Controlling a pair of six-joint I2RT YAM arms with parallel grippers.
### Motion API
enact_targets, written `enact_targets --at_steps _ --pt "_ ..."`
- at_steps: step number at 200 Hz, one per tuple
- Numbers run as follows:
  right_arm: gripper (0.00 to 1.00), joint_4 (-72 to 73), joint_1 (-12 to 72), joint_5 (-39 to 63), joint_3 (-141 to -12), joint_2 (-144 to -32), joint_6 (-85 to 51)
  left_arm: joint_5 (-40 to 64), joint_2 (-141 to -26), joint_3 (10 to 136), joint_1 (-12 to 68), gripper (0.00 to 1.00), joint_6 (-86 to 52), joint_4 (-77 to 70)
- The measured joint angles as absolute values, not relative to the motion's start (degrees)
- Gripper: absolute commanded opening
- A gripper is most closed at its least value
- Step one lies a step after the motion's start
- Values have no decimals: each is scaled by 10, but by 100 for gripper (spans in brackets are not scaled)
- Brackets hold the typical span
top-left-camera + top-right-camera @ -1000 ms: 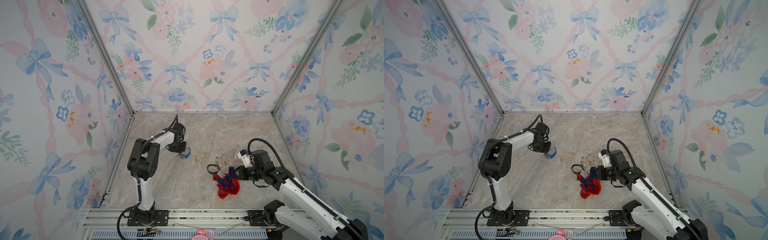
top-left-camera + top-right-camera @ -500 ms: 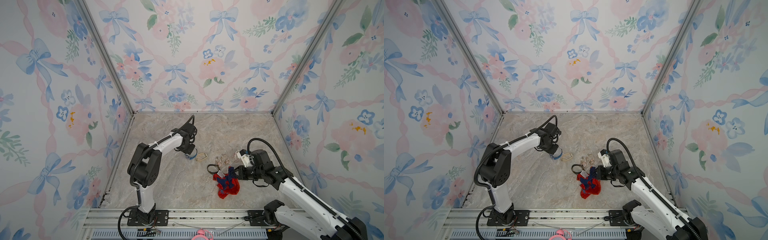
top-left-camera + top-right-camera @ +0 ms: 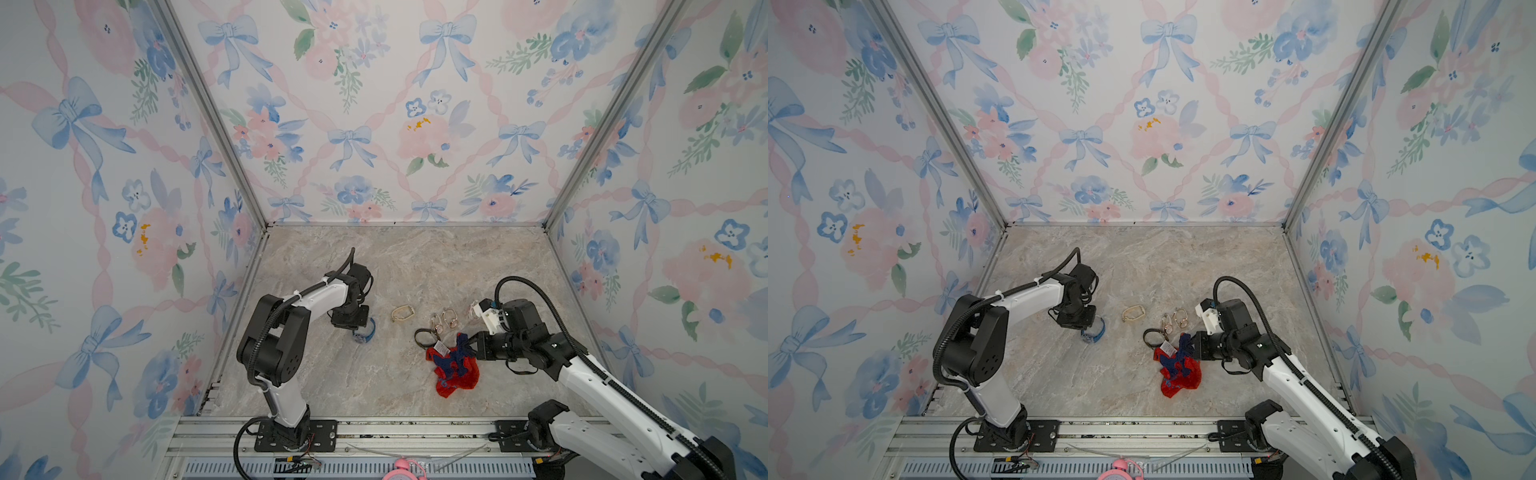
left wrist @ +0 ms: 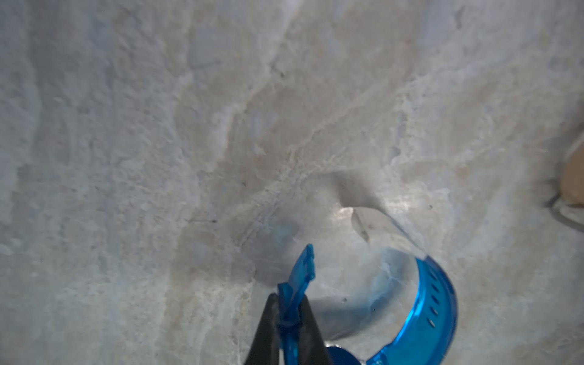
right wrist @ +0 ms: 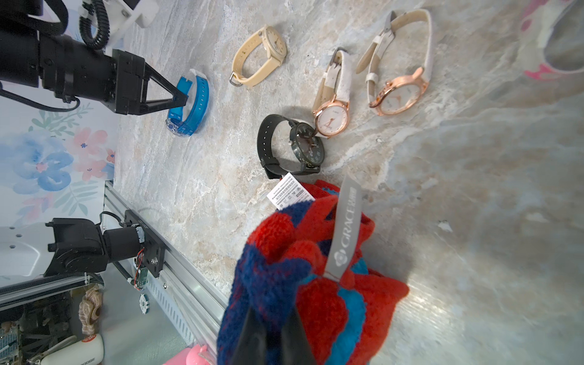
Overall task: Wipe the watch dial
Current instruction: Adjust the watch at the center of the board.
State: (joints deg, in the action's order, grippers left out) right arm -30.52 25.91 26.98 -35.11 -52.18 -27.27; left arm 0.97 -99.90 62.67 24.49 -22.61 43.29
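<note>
"Blue see-through plastic, that's what your left hand (image 5: pixel 185 94) has got: both fingers pinched tight on one strap end of the blue watch (image 5: pixel 189 104), with the rest of the band curling away beneath them."

"And its dial?"

"Clear case at the low end of the loop, down by the bench (image 3: pixel 374 382). You can't read the face from any angle, and I can't tell whether the case touches the bench."

"Now your right hand (image 5: pixel 271 319): clamped too, on a bunch of the red and blue cloth (image 5: pixel 300 268). The cloth spills forward from the fingertips and slumps onto the bench."

"So the cloth and the blue watch are well apart, one at each hand."

"Correct. Just past the cloth from your right hand lies the black watch (image 5: pixel 303 148), dark dial showing, with the cloth's white tag (image 5: pixel 290 192) just beside its strap."

"Further out from that hand?"

"Two rose-gold watches (image 5: pixel 331 117) on white straps, side by side, the nearer case right up against the black one. The beige watch (image 5: pixel 262 53) lies alone between your two hands, closer to the left."
</note>
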Motion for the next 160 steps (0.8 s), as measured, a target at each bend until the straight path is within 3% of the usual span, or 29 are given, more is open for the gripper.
enact_targets --at_steps 19,29,34,37,97,128,160 --pt "0 -305 259 274 -351 -521 -265 18 -986 613 260 33 -254 421" --pt "0 -305 259 275 -351 -519 -263 16 -975 612 270 66 -254 418" --pt "0 -305 259 276 -351 -518 -262 14 -968 612 274 94 -257 417" --pt "0 -305 259 277 -351 -517 -261 11 -962 613 277 97 -258 416" --pt "0 -307 259 280 -351 -473 -262 -25 -869 657 346 97 -140 401" --pt "0 -322 259 269 -351 -447 -265 -28 -872 662 428 82 -18 397" --pt "0 -343 258 255 -354 -428 -269 -43 -894 662 447 68 54 406"
